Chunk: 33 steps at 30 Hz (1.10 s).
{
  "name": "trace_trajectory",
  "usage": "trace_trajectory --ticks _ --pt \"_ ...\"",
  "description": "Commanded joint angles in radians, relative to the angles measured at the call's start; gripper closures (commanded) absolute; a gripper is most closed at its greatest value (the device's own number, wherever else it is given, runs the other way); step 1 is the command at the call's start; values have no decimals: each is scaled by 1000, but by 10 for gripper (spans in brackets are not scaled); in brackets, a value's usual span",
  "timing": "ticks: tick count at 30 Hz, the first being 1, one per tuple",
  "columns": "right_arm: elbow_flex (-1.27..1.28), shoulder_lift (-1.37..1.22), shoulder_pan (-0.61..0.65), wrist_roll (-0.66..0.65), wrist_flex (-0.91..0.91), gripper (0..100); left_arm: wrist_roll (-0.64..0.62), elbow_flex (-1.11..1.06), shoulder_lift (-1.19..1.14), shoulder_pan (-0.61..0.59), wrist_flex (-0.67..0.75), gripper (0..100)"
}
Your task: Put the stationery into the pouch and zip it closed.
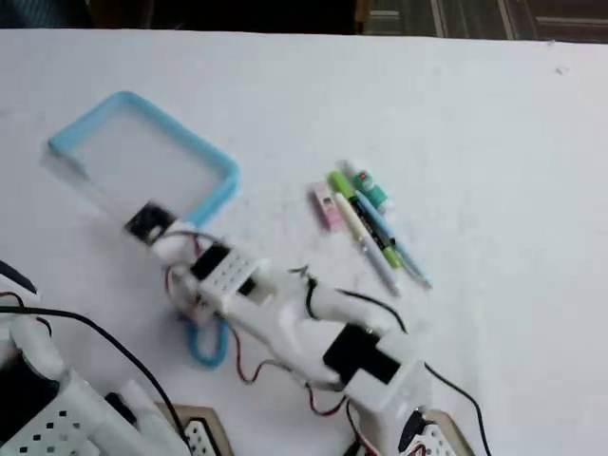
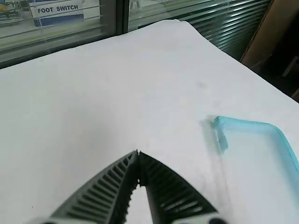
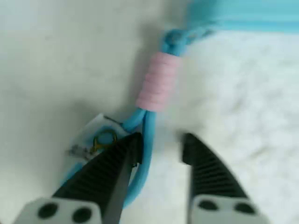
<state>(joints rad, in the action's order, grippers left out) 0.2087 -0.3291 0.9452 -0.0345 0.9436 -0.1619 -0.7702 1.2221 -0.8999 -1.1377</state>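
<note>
We see open tabletop (image 1: 475, 104) along the top and right; the pouch (image 1: 142, 161) fills upper left, pens (image 1: 366, 223) sit centre, the right arm (image 1: 285, 318) bars lower centre

The high view looks steeply down on the white table (image 1: 475, 104) from above, with the arms' bases at its near edge. The left wrist view sits low behind the left gripper (image 2: 138, 156) and faces across the table toward windows (image 2: 56, 23) beyond it. The right wrist view hangs very close over the blue strap (image 3: 148, 121). All 3 views share the pouch (image 1: 220, 195).
</note>
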Motion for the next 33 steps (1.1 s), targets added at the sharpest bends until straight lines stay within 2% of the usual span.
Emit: trace_trajectory --ticks 1,9,12,16,19,22,24,28,30,33 --pt "-49 10 -45 0 65 953 -6 29 -8 -2 -5 975" --pt "-63 124 -206 -2 217 981 -6 29 -8 -1 -6 976" --pt "-58 182 -282 -71 285 981 -6 29 -8 44 -32 976" --pt "-58 237 -387 -129 315 981 -8 29 -10 216 -138 976" --pt "-58 246 -430 -161 312 981 -8 -21 -10 387 -147 973" --pt "-58 246 -438 -166 312 981 -8 -172 -13 533 -38 972" --pt "-58 246 -433 -163 312 981 -2 -315 -13 621 115 959" --pt "-57 246 -433 -161 312 981 0 -546 -15 723 431 855" --pt "-51 246 -435 -161 315 981 0 -588 -15 751 497 849" --pt "-14 246 -432 -161 311 981 2 -591 -15 805 491 846"
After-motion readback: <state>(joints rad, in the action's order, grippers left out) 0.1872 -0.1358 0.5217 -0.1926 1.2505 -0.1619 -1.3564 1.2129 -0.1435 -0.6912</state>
